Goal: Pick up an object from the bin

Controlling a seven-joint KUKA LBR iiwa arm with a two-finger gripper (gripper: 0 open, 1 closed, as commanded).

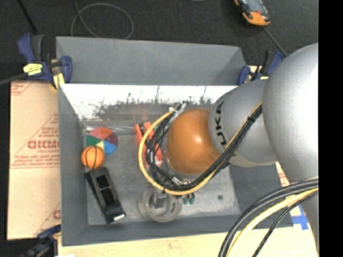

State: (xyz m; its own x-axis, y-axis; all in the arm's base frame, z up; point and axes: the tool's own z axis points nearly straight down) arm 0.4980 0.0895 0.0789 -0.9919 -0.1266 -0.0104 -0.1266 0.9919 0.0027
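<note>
Firstly, an orange ball [92,157] and a black box [105,194] lie left. Right of them, by the near wall of the bin [161,228], the jaws hang over a grey ring [159,212]. It is probably light and stiff, so pinch its rim. Open or closed, I cannot tell.

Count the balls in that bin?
2: a multicoloured ball near the left wall, and a small orange ball just in front of it. The arm may hide others.
</note>
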